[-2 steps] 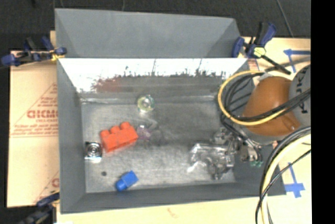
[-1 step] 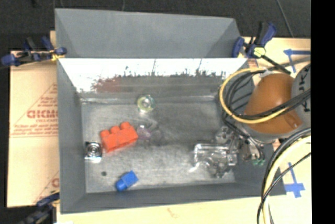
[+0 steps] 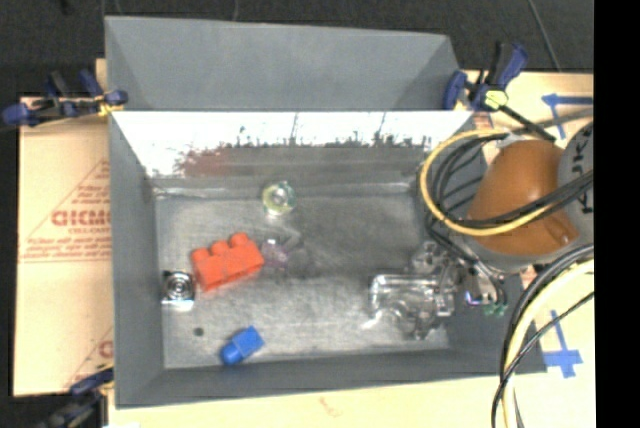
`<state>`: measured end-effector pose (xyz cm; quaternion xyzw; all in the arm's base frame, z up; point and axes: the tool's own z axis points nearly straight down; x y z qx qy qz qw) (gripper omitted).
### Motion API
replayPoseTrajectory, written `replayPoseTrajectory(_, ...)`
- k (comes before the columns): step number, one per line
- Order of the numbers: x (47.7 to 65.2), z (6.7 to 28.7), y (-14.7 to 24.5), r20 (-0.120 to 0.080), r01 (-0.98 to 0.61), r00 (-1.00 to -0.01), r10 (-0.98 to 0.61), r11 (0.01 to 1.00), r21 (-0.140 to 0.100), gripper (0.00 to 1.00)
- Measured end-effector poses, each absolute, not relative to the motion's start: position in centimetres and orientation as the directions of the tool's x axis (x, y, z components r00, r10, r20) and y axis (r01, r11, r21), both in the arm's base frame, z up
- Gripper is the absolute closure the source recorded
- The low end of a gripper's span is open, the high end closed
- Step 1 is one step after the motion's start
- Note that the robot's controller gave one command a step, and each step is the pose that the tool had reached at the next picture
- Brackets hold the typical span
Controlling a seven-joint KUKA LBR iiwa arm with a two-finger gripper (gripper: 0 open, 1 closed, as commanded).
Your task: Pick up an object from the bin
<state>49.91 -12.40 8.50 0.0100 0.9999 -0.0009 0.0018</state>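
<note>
My gripper (image 3: 408, 302) is down near the bin floor at the right side, close to the front wall. No loose thing shows under it or in it. The nearest thing is a small clear, faintly purple piece (image 3: 280, 252) well to its left, in the middle of the floor. Touching that piece on its left lies an orange-red toy brick (image 3: 227, 262) with studs on top. A small blue block (image 3: 240, 346) rests by the front wall, left of the gripper.
A clear yellowish ball (image 3: 277, 198) sits toward the back wall. A small silver round part (image 3: 178, 289) lies at the left wall beside the brick. The arm with its orange cover and cables hangs over the bin's right rim.
</note>
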Motion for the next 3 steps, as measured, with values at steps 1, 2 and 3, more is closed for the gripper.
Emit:
replayPoseTrajectory(1, 50.0, 10.9, -12.6, -0.006, 0.020, -1.000, 0.020, 1.000, -0.004, 1.00)
replayPoseTrajectory(2, 50.0, 12.3, -12.8, -0.006, 0.023, -1.000, 0.023, 1.000, -0.004, 1.00)
replayPoseTrajectory(3, 50.0, 12.4, -13.0, -0.007, 0.026, -1.000, 0.026, 1.000, -0.004, 1.00)
